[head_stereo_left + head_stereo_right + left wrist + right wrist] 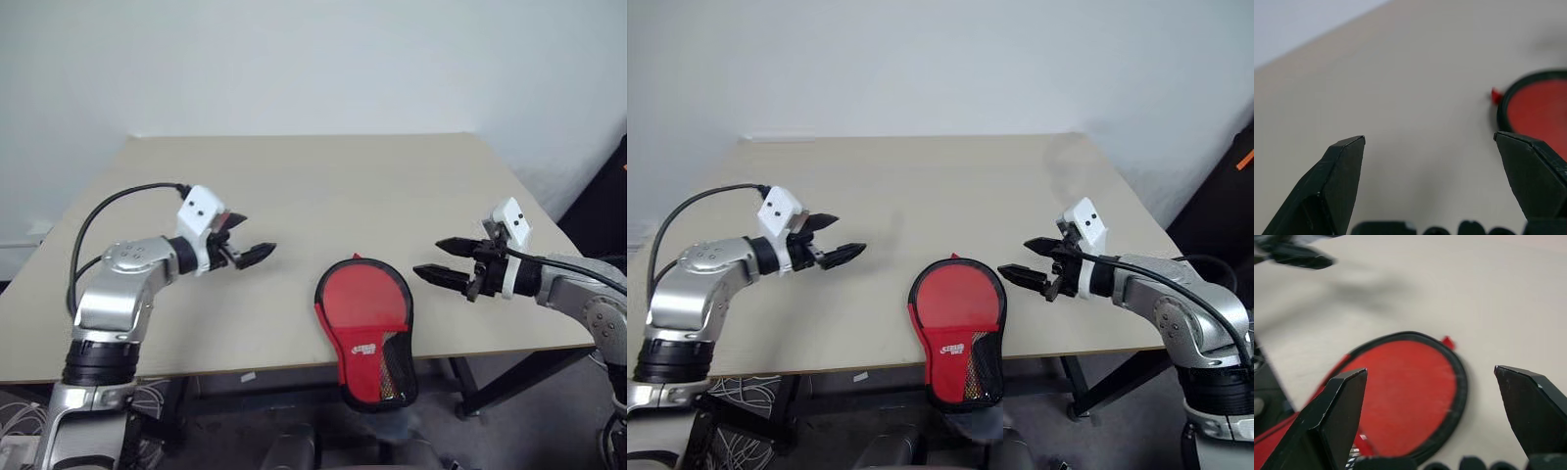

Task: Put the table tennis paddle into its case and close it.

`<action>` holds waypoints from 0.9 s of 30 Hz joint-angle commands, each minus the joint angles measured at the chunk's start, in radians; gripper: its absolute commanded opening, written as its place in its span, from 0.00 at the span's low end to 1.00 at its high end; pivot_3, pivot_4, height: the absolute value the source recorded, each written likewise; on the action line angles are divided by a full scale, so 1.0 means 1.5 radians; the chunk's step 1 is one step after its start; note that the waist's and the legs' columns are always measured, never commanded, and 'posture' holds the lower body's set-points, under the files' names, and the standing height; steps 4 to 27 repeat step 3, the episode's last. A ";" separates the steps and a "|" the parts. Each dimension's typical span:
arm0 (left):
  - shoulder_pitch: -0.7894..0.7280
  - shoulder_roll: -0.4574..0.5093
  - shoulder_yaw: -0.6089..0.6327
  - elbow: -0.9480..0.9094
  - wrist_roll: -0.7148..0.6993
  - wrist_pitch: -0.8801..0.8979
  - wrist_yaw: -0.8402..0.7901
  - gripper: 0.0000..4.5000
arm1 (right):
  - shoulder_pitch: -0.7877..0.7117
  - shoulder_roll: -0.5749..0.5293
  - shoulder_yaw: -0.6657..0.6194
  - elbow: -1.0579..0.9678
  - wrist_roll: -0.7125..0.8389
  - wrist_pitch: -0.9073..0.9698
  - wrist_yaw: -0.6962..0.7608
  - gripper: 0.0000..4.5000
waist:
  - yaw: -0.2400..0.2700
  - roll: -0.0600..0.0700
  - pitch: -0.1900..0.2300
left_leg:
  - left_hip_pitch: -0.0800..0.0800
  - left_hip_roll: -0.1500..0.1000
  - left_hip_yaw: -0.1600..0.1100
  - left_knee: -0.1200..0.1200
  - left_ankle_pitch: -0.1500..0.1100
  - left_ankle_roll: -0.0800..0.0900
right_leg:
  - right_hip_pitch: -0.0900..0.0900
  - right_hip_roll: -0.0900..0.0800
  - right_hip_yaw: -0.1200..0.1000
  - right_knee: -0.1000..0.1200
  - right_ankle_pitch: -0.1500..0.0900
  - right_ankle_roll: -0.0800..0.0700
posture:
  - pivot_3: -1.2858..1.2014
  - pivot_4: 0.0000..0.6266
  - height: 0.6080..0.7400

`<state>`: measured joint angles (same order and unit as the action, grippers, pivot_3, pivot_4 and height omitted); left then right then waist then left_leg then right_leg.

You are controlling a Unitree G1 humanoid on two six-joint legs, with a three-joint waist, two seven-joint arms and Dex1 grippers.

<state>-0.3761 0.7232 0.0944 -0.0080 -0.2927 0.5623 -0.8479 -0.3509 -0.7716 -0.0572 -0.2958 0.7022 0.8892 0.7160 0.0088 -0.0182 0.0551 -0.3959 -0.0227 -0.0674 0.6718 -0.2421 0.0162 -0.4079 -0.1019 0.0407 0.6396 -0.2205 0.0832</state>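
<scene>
Paddle [361,299] and case [370,338] lie together at the near edge of the desk [323,186], between the two arms. The table tennis paddle's red face shows inside the case's black rim, and the handle end, under the mesh and red label, hangs out past the desk edge. So the insertion looks done. Whether the case is fully closed cannot be told; a small red tab [356,258] sticks out at the round far end. The left gripper [249,240] hovers over bare desk well apart from the case, fingers spread and empty. The right gripper [443,261] hangs just beside the case's round end, fingers also spread, holding nothing. At most the closing remains.
</scene>
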 commanded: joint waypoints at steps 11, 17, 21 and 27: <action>0.077 0.024 0.052 -0.029 -0.010 0.001 0.013 1.00 | -0.013 0.012 0.011 0.010 -0.038 -0.015 -0.006 1.00 | -0.002 0.000 0.000 | 0.000 0.000 0.000 0.000 0.000 0.000 | 0.000 0.000 0.000 0.000 0.000 0.000 | 0.52 0.00 0.68; 0.077 0.024 0.052 -0.029 -0.010 0.001 0.013 1.00 | -0.013 0.012 0.011 0.010 -0.038 -0.015 -0.006 1.00 | -0.002 0.000 0.000 | 0.000 0.000 0.000 0.000 0.000 0.000 | 0.000 0.000 0.000 0.000 0.000 0.000 | 0.52 0.00 0.68; 0.077 0.024 0.052 -0.029 -0.010 0.001 0.013 1.00 | -0.013 0.012 0.011 0.010 -0.038 -0.015 -0.006 1.00 | -0.002 0.000 0.000 | 0.000 0.000 0.000 0.000 0.000 0.000 | 0.000 0.000 0.000 0.000 0.000 0.000 | 0.52 0.00 0.68; 0.077 0.024 0.052 -0.029 -0.010 0.001 0.013 1.00 | -0.013 0.012 0.011 0.010 -0.038 -0.015 -0.006 1.00 | -0.002 0.000 0.000 | 0.000 0.000 0.000 0.000 0.000 0.000 | 0.000 0.000 0.000 0.000 0.000 0.000 | 0.52 0.00 0.68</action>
